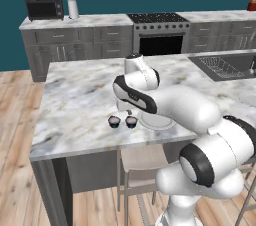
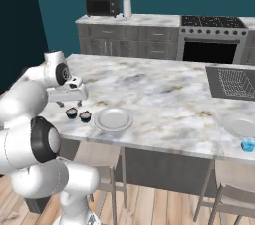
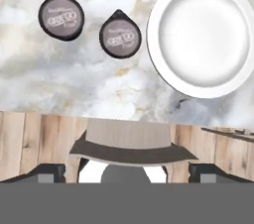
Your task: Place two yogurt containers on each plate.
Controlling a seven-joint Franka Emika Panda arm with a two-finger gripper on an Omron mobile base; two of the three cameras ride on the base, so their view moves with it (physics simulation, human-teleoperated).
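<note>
The stool (image 3: 131,143) sits below; hand (image 2: 69,100) spread and empty; both dark cups (image 3: 120,33) beside the bare plate (image 3: 203,34), none placed.

Glossy white rounded arm (image 1: 200,120) — dark bands at joints.

Sitting side by side on the counter (image 2: 164,89), just left of the near plate (image 2: 113,119): two yogurt containers (image 2: 71,113) (image 2: 85,116). Lying far right of that plate, a second plate (image 2: 240,124), another container (image 2: 247,145) touching its front rim.
</note>
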